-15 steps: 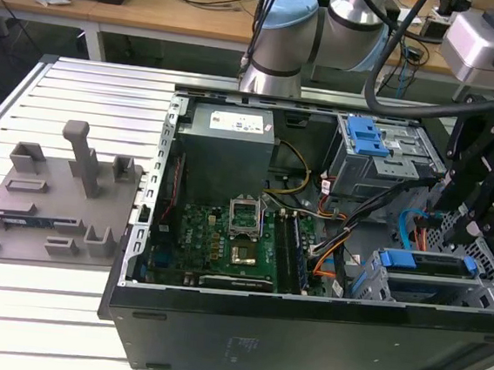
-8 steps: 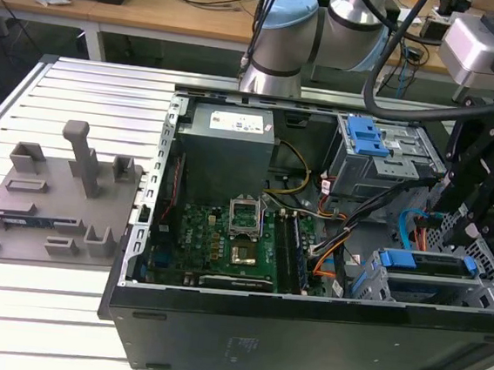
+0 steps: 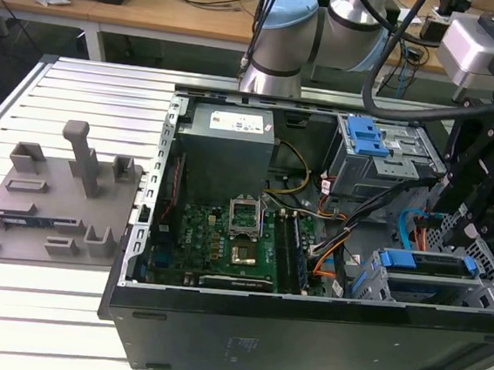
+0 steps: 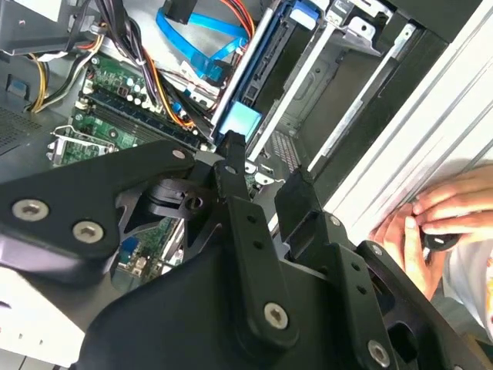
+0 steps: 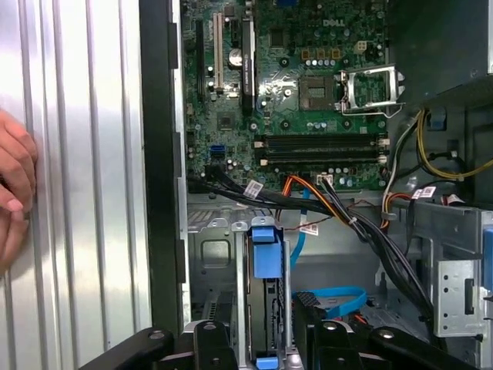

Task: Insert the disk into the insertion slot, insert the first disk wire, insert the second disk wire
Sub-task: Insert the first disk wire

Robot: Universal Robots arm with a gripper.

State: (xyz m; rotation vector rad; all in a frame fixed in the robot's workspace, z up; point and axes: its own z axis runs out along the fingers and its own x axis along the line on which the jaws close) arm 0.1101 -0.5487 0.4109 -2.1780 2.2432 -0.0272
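Note:
The disk [image 3: 428,263], silver in a bright blue caddy, lies in the insertion slot [image 3: 369,282], the grey metal cage at the case's front corner on the exterior view's right. In the first wrist view the disk [image 5: 266,308] stands edge-on in the slot [image 5: 212,250], its blue tab toward the motherboard. My gripper [image 3: 468,231] hangs just above it, open; its black fingers [image 5: 212,339] stand apart on either side of the disk's edge with nothing held. In the second wrist view the gripper [image 4: 264,168] shows the cage through its gap. A loose blue flat wire [image 5: 333,297] lies beside the disk.
A taller cage with a blue latch [image 3: 367,137] and a grey power supply [image 3: 228,129] sit at the back of the case. Orange and black cable bundles [image 5: 323,202] cross above the slot. A person's hand [image 4: 435,223] rests on the ribbed table beside the case wall [image 5: 158,154].

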